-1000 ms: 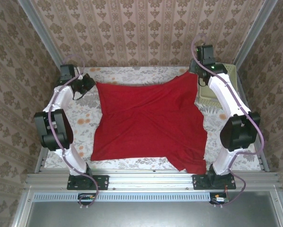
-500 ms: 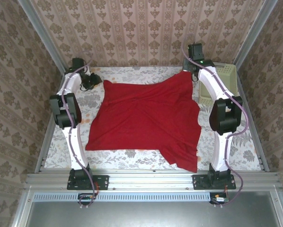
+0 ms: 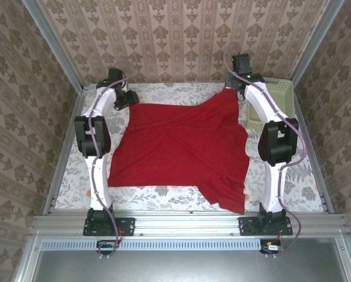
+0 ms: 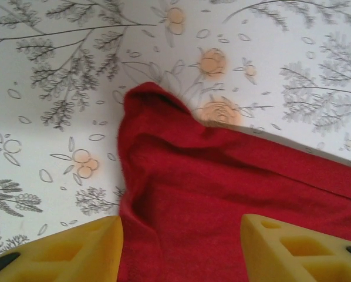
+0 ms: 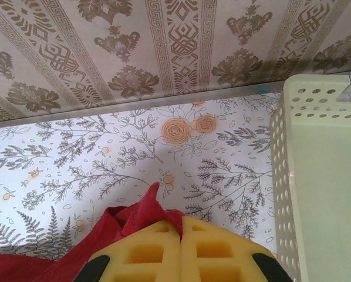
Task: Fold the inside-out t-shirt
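The inside-out t-shirt (image 3: 181,147) is plain bright red and lies spread over the floral table, one corner drawn toward the far right. My left gripper (image 3: 128,98) stands open at the shirt's far left corner; in the left wrist view its yellow fingers (image 4: 76,249) straddle the cloth (image 4: 222,194) without pinching it. My right gripper (image 3: 233,88) is at the far right corner, shut on the t-shirt; in the right wrist view the yellow pads (image 5: 146,252) meet, with a red tip of cloth (image 5: 149,205) sticking out from between them.
A pale perforated basket (image 3: 281,97) stands at the far right, seen close in the right wrist view as the basket (image 5: 319,176) beside my right gripper. Patterned walls close the back and sides. A metal rail (image 3: 187,223) runs along the near edge.
My left gripper has opened and let go of the shirt's far left corner, and the left arm has moved right along the back. The right arm shifted left early, then stayed, still gripping.
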Action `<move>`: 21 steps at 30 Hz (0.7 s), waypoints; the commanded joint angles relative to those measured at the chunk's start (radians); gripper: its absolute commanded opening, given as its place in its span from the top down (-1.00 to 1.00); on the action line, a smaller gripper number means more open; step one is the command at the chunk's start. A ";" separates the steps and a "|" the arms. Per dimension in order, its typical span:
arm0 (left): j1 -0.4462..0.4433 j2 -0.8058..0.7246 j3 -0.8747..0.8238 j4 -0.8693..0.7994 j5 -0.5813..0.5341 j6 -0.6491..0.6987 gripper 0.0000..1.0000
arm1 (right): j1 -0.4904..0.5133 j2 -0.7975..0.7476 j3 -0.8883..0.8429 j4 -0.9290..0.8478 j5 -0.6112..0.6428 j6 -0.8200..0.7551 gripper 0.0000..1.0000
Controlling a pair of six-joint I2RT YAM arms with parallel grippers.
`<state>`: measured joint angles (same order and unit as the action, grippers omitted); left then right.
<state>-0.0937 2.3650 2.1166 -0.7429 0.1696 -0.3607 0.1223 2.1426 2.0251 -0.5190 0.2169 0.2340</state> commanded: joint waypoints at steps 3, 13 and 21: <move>0.021 0.095 0.076 -0.015 -0.055 0.024 0.02 | -0.004 -0.013 -0.015 0.014 -0.009 -0.007 1.00; 0.044 0.167 0.146 0.039 0.032 -0.002 0.86 | -0.005 -0.005 -0.030 0.016 -0.001 -0.020 1.00; 0.105 0.160 0.217 0.105 0.222 -0.017 1.00 | -0.021 0.064 0.097 -0.049 0.026 -0.033 1.00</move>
<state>-0.0265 2.5202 2.2692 -0.6857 0.2867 -0.3656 0.1158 2.1704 2.0510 -0.5297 0.2138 0.2169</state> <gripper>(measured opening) 0.044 0.065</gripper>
